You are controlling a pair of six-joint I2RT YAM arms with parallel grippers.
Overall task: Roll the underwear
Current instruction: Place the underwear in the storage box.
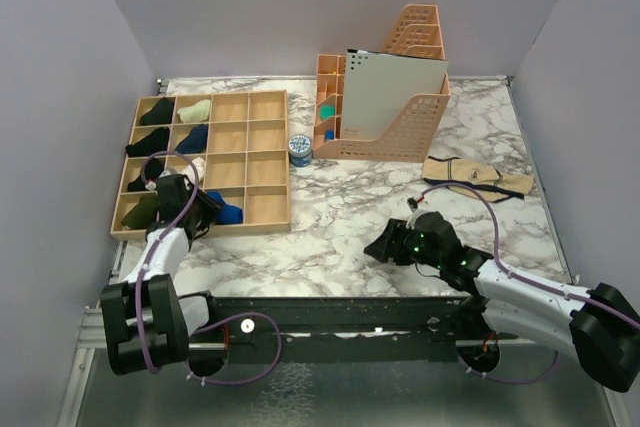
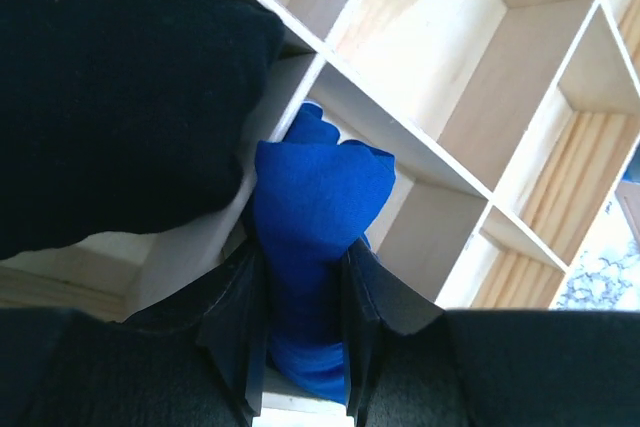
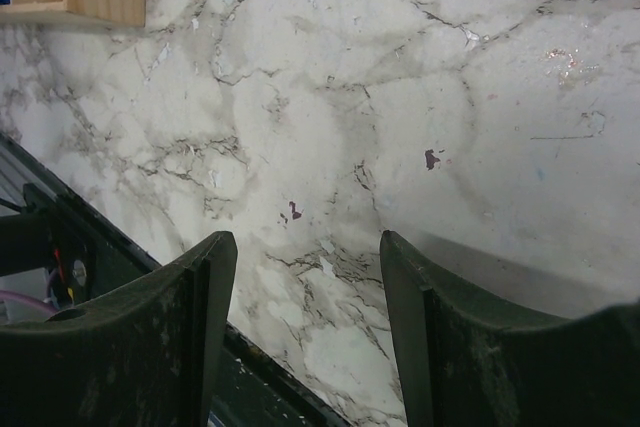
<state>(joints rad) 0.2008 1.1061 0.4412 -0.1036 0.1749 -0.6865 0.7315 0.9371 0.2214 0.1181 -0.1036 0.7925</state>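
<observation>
- One roll of blue underwear point(image 2: 320, 197) is pinched in the left claw point(image 2: 303, 282), long axis pointing ahead into a near compartment of the organizer point(image 2: 440, 57).
- Well apart, the right claw point(image 3: 305, 272) hangs spread.

We find no writing we can read. The small round blue-and-white tin point(image 1: 299, 148), beyond and to the right of the left gripper point(image 1: 210, 209), wears a printed band too small to decipher; the white sheet point(image 1: 395, 87) in the peach perforated plastic file holder point(image 1: 425, 125) shows only tiny dots.
</observation>
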